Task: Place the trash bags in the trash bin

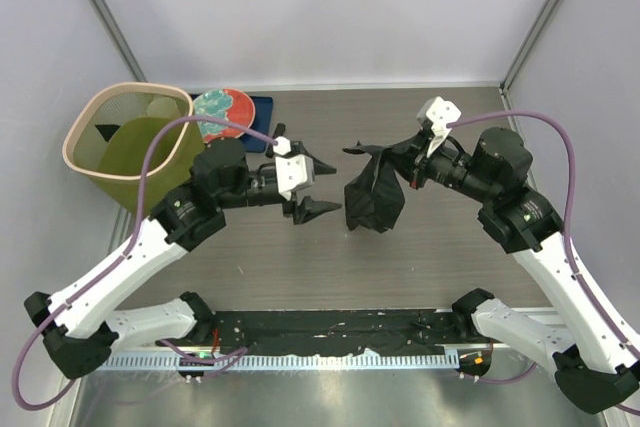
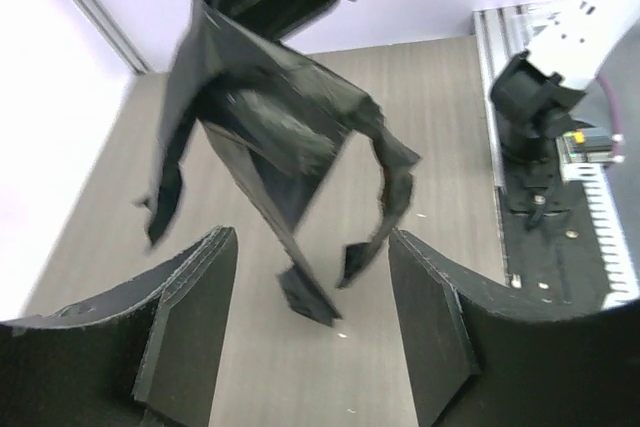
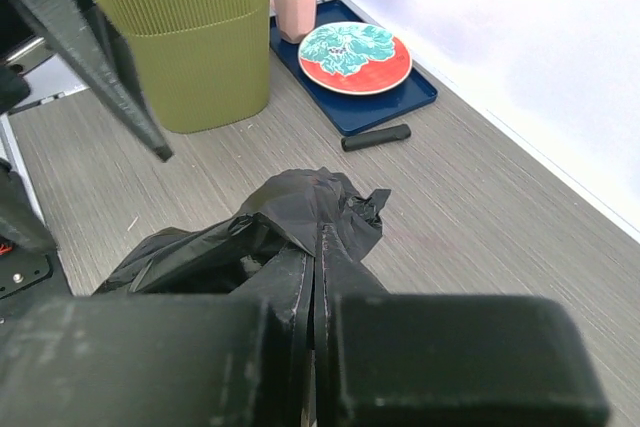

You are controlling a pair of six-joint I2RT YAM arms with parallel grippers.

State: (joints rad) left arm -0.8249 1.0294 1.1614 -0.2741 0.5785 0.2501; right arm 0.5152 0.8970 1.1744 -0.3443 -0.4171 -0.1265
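I confirm the right jaws clenched on the hanging trash bag (image 1: 372, 197); left jaws released, just beside it.

The left arm (image 1: 120, 267) reaches up from its base and inward, its forearm level and its wrist pointing right. The left gripper (image 1: 328, 187) has its jaws spread wide with nothing between them. The right arm (image 1: 560, 257) bends at the elbow and points left, facing the other. The right gripper (image 1: 398, 160) has its fingers pressed tight together on the bag (image 1: 372, 199), which hangs from them
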